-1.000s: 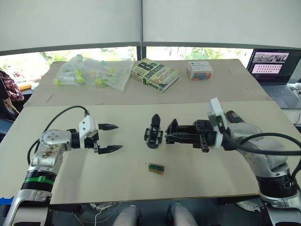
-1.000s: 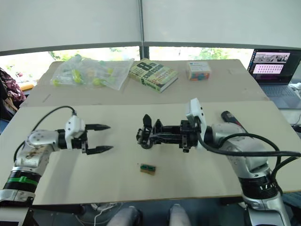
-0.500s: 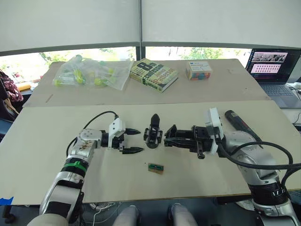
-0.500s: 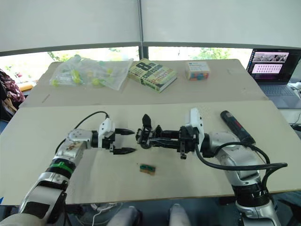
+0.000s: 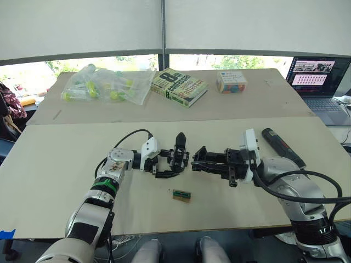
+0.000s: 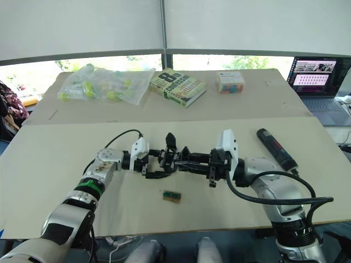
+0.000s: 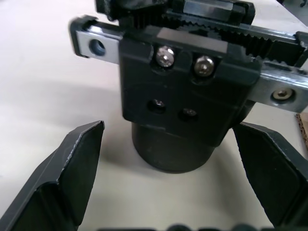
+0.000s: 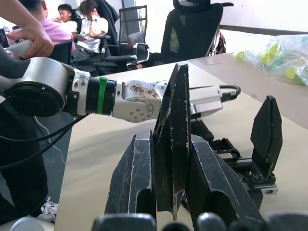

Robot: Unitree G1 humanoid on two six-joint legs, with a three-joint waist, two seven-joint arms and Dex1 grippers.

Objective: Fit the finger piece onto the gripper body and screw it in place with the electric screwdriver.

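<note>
Two pincers meet at the middle of the table (image 5: 66, 159), one on either side of the gripper body (image 5: 177, 156). The gripper body stands there with a pointed black finger rising from it toward the far edge.

Left pincer (image 7: 173, 173) — released, its two fingers spread on either side of the gripper body's rounded base; in the left wrist view neither finger touches the base. That view also shows a toothed rack across the body and two bright screw heads on its front block.

Right pincer (image 5: 198, 160) — clenched on the finger piece (image 8: 174, 139), a flat black tapering part held upright between its fingers in the right wrist view. Its tips sit just beside the gripper body, on the side toward the right edge.

The electric screwdriver (image 5: 282, 146) lies near the right edge of the table, untouched, well apart from both pincers.

A small green-and-tan block (image 5: 182, 195) lies nearer the front edge, below the gripper body. Toward the far edge rest a book (image 5: 180, 86), a bag of yellow-green items (image 5: 107, 85) and a small box (image 5: 232, 81); a laptop (image 5: 321, 82) stands at the far right corner.
</note>
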